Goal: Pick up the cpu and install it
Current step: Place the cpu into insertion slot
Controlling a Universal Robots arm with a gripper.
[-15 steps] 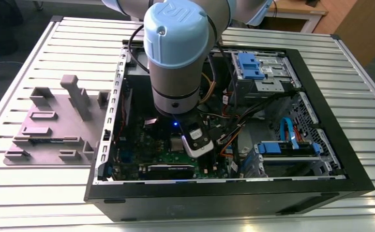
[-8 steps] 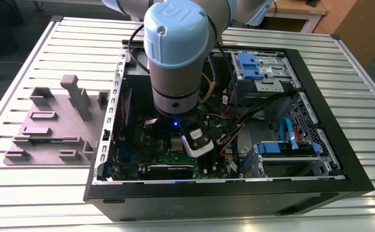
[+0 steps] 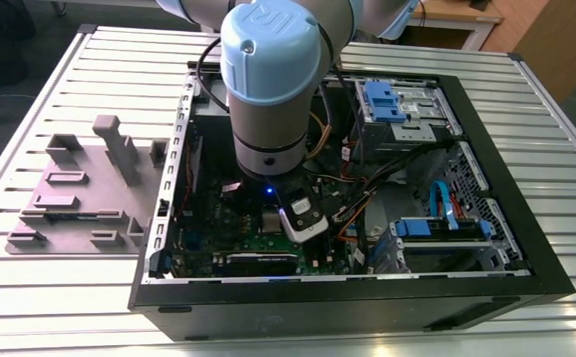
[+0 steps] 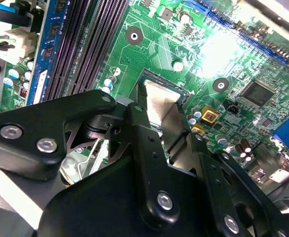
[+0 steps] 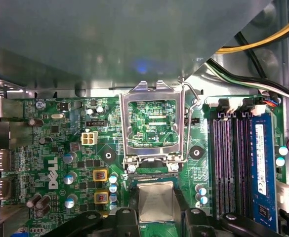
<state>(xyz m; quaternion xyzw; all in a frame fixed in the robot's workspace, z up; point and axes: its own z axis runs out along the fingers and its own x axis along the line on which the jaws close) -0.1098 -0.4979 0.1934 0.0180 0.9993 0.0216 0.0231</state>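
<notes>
Closest to the wrist cameras, the gripper (image 5: 156, 219) stands low over the motherboard (image 5: 50, 148) with its jaws set one on each side of the cpu (image 5: 156, 200). By the look of it they are clenched on two opposite edges of the chip (in the second wrist view the fingers (image 4: 140, 123) sit on either side of its silvery top (image 4: 159, 98)). So the cpu lies directly between the jaws, flat, top face up. Being square, it has no long axis to speak of.

It sits right at the socket (image 5: 154, 176). I cannot tell whether it is seated or hangs just above.

Just beyond the chip, the socket's metal load frame (image 5: 127, 128) is thrown back open, and its thin lever (image 5: 186, 123) is raised beside it. Further to one side run the dark memory slots (image 5: 233, 163).

In the exterior view the arm reaches down into the open computer case (image 3: 525, 223). A grey parts holder (image 3: 70, 201) rests on the ribbed surface (image 3: 70, 89), towards the exterior view's left.
</notes>
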